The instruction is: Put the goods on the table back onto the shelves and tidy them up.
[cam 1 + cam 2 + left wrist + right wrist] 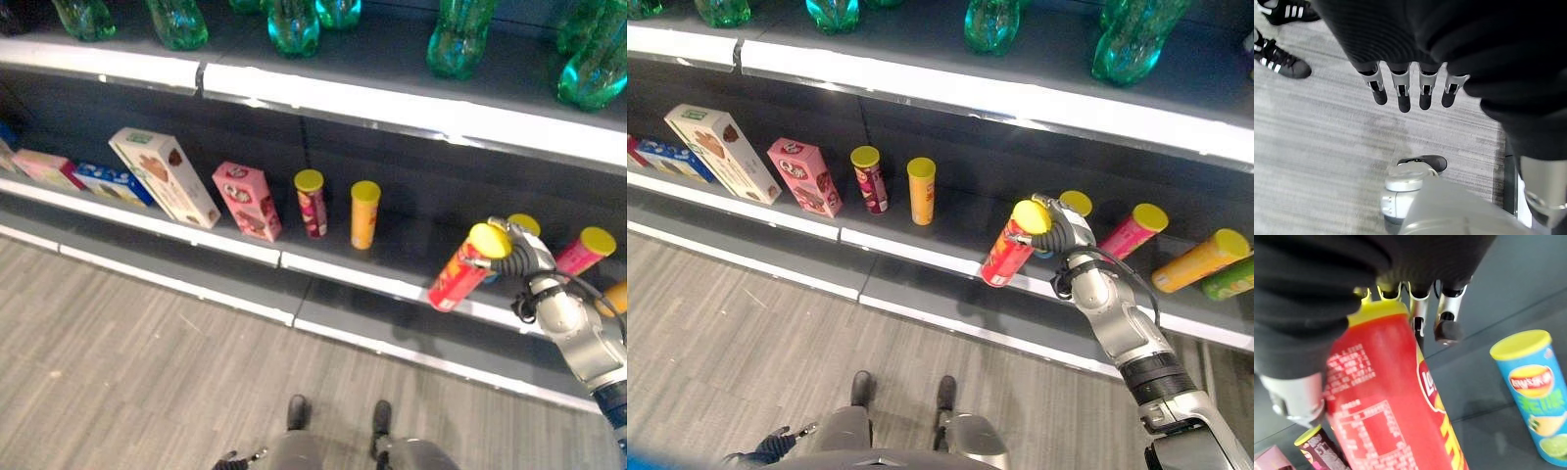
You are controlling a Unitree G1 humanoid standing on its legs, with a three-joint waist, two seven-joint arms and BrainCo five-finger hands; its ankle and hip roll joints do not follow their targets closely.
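Red can [1007, 255] tilted over shelf edge [921, 253], lid end clasped in right hand [1065, 232] fingers [1445, 328].

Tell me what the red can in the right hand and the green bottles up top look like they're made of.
Red can, gripped by the right hand: probably printed cardboard with a glossy finish and a yellow plastic lid, judging by its sheen. Green bottles: likely translucent plastic, since light glows through them.
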